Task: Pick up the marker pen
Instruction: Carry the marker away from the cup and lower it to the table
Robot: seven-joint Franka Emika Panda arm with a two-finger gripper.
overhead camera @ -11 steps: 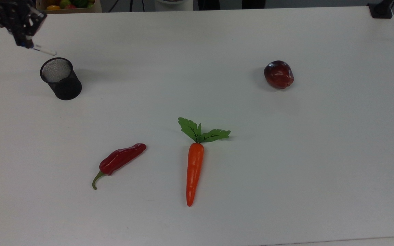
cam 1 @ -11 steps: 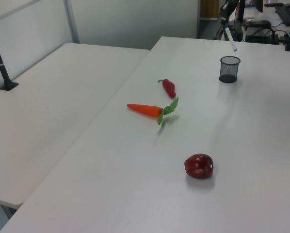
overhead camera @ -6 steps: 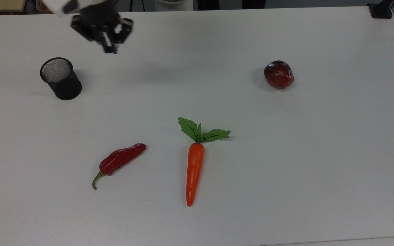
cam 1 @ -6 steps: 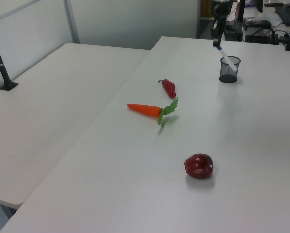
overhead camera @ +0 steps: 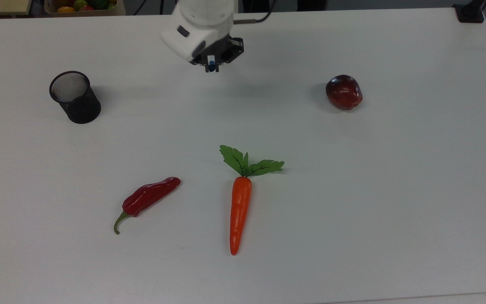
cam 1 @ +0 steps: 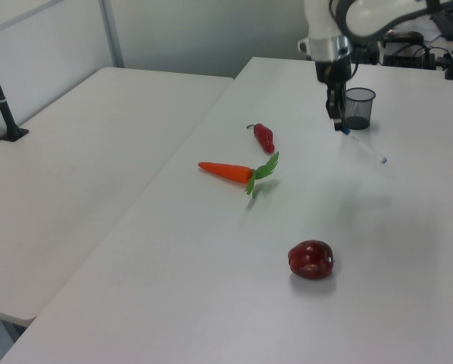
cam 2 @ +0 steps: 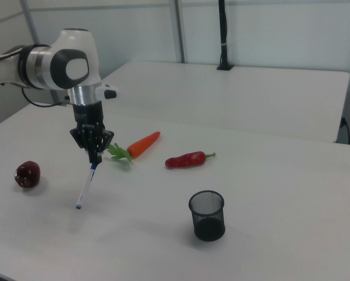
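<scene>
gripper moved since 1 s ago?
Yes. In the top view the gripper, shut on the marker, has gone rightward, from left of the mesh cup to its right, toward the apple.

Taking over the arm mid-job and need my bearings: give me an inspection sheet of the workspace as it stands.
Surface: white table, bare apart from the items below.
Job's things: marker pen hangs tilted from the gripper, off the table, blue cap at the gripped end.
Clutter: black mesh cup, red chilli, carrot, dark red apple, all lying apart.
Gripper: gripper shut on the marker pen, pointing down, between the cup and the apple in the top view.
Cables: dark cables behind the arm at the table's far edge.
Surroundings: second white table; box of fruit past the far edge.
</scene>
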